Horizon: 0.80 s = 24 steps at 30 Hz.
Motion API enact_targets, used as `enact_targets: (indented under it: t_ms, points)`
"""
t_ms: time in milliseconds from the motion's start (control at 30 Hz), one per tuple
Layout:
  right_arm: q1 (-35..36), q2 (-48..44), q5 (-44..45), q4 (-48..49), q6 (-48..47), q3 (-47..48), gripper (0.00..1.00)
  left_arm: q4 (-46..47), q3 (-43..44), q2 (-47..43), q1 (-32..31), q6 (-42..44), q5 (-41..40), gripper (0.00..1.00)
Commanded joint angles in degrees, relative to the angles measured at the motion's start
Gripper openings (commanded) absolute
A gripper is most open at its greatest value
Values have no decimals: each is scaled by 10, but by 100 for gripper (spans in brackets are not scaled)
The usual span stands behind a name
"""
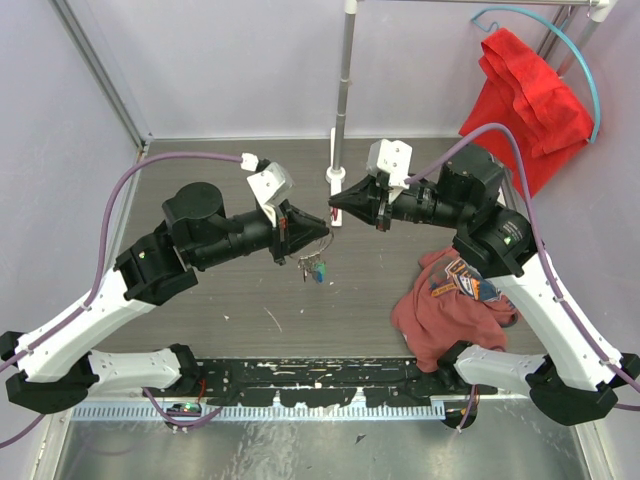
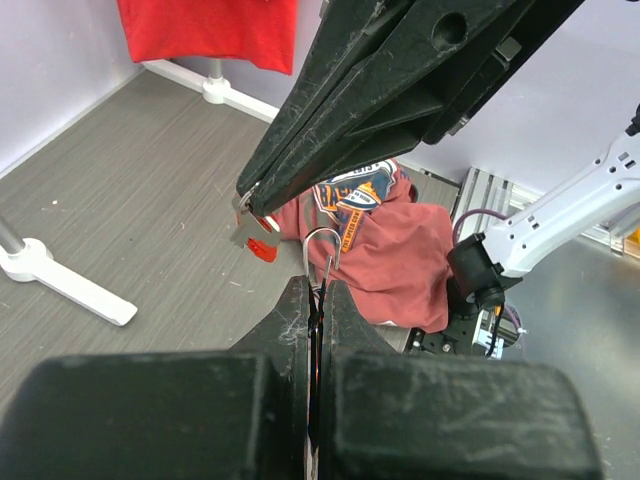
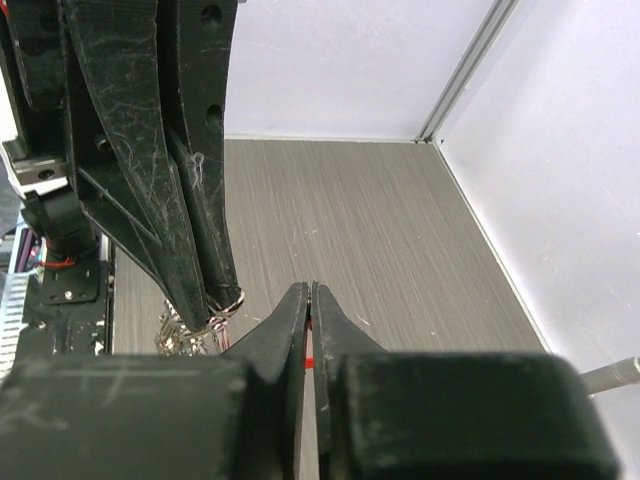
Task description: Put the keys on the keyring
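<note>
My left gripper [image 1: 324, 232] is held above the table's middle, shut on the thin wire keyring [image 2: 322, 245], whose loop sticks up out of the jaws [image 2: 320, 285]. Several keys [image 1: 315, 268] hang from the ring below it; in the right wrist view they show as a bunch of keys [image 3: 185, 340] under the left fingers [image 3: 205, 270]. My right gripper [image 1: 333, 205] points at the left one, tips nearly touching it. It is shut on a small key with a red head [image 2: 255, 240], just left of the loop. Red shows between the right jaws [image 3: 311, 287].
A crumpled maroon shirt [image 1: 450, 300] lies on the table under the right arm. A red cloth [image 1: 525, 95] hangs at the back right. A white stand with a metal pole [image 1: 340, 150] rises just behind the grippers. A black rail [image 1: 320, 375] runs along the near edge.
</note>
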Motion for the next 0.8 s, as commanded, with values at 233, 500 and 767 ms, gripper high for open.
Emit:
enact_targets:
  t_ms: [233,500,767]
  points:
    - [-1,-13,-5,-6,-4,32,1,9,13,-15,-4,14,-13,0]
    - [-1,-27,-16,-29,-4,48,1,22,-2,-28,-4,-2,-121,0]
    - [-2,-18,-50,7,17,35,1,34,12,-14,-4,-11,-128,0]
